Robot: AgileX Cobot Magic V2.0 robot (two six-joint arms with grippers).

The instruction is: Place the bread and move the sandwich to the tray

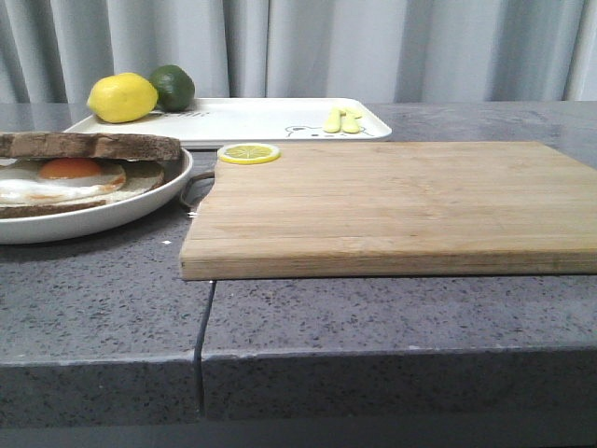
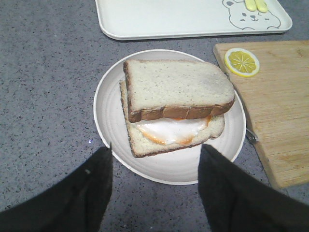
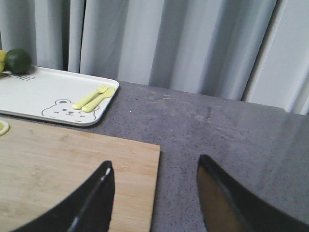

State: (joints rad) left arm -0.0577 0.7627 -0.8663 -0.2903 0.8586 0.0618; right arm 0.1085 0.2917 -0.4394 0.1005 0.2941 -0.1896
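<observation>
The sandwich (image 2: 174, 106) sits in the white dish (image 2: 108, 121) at the tabletop's left edge, bread (image 2: 176, 87) skewed on top. The left gripper (image 2: 155, 166) hangs partly open, empty; it should close squarely across both slices before the tray (image 2: 145, 21).

Soft, even overhead light; the shallow round white dish (image 1: 140, 207) casts a faint shadow on the grey speckled stone counter (image 1: 392, 317), whose near edge is slightly blurred

1 sandwich (image 2: 174, 106), 1 dish (image 2: 113, 130), 1 tray (image 1: 252, 121), 1 cutting board (image 1: 392, 205), 1 lemon (image 1: 122, 97), 1 avocado (image 1: 173, 87), 1 lemon slice (image 1: 249, 153)
</observation>
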